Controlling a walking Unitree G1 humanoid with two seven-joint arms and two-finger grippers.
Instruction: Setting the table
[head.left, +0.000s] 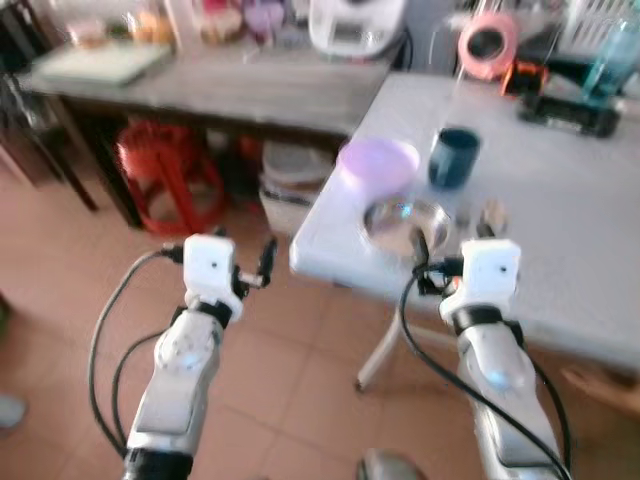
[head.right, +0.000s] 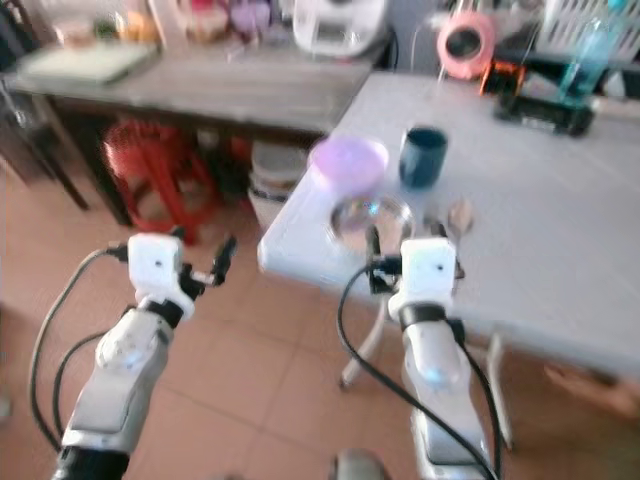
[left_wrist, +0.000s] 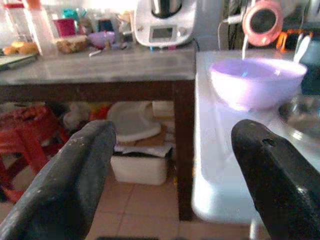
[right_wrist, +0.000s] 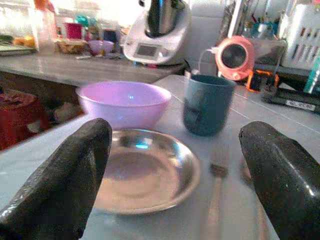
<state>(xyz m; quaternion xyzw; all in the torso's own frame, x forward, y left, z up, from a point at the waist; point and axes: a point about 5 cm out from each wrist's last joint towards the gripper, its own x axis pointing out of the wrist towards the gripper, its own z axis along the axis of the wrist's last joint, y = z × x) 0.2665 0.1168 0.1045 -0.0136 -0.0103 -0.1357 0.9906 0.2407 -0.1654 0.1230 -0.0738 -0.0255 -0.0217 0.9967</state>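
On the white table (head.left: 560, 230), near its left corner, stand a purple bowl (head.left: 378, 163) and a dark teal cup (head.left: 453, 157). In front of them lies a steel plate (head.left: 405, 222), with a fork (right_wrist: 216, 167) to its right. My right gripper (head.left: 428, 255) hovers at the table's near edge just before the plate, open and holding nothing; its wrist view looks across the plate (right_wrist: 142, 170) to the bowl (right_wrist: 123, 102) and cup (right_wrist: 206, 104). My left gripper (head.left: 264, 262) is open over the floor, left of the table corner, facing the grey side table.
A grey side table (head.left: 230, 85) along the back carries a white appliance (head.left: 355, 25) and jars. Under it stand a red stool (head.left: 165, 175) and white containers (head.left: 290, 185). A pink round device (head.left: 487, 42), a black item (head.left: 565, 115) and a teal bottle (head.left: 610, 60) sit far back.
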